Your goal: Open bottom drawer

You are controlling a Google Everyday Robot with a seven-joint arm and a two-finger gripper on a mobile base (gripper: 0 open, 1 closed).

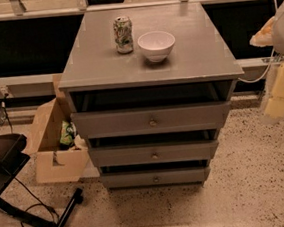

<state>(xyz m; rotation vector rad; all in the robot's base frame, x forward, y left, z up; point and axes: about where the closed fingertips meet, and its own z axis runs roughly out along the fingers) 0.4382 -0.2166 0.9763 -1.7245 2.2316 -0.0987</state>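
The claw (279, 91) hangs at the far right edge of the view, a blurred pale yellow shape beside the right side of the grey bench (102, 64). It touches nothing. Whether it is wide or narrow cannot be told, and it holds nothing that can be seen.

The bottom drawer (131, 180) lies well to the left of the claw and lower down, close to the speckled floor (259, 184). It is the lowest of three grey fronts, and its small round knob (156, 179) sits at the middle of the front, facing the camera. A dark strip shows above the front, under the middle drawer (121, 156). The top drawer (113, 123) sits about level with the claw and is the nearest of the three to it, though still apart.

Up and to the left of the claw, on the bench top, a green drinks can (123, 34) stands upright just beside a white bowl (156, 45). Far left of the claw, beyond the bench, an open cardboard box (56, 161) rests on the floor against the bench's side, and a black stand (39, 216) lies lower left.
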